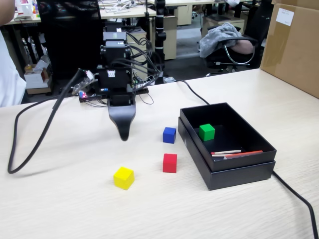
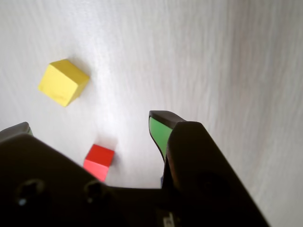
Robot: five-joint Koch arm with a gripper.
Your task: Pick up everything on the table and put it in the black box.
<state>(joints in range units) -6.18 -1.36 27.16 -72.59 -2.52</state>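
The table (image 1: 60, 209) is pale wood grain and fills most of the fixed view. A brown cardboard box (image 1: 294, 47) stands at its far right edge. Black cables (image 1: 35, 134) run across the left side of the table from the arm's base, and another passes behind the black box to the right front corner.

The arm (image 1: 117, 74) stands at the far centre-left of the table, folded forward, with the gripper (image 1: 123, 133) pointing down well above the tabletop. In the fixed view the jaws lie one behind the other, showing a single tapered tip. In the wrist view the gripper (image 2: 90, 130) shows two tips well apart: one with a green pad at centre, one at the left edge. The jaws stand wide open and hold nothing.

The black box (image 1: 234, 174) rests on the table right of centre, open side up. Inside it, the green cube (image 1: 207, 132) sits near the far left corner, and thin red and white sticks (image 1: 234, 153) lie near the front wall.

Three cubes remain on the table. The blue cube (image 1: 169, 135) lies just left of the box. The red cube (image 1: 170, 163) lies near it, closer to the camera. The yellow cube (image 1: 123, 178) lies further left and nearest the camera. In the wrist view the red cube (image 2: 99, 161) lies between the two tips, and the yellow cube lies beyond them.
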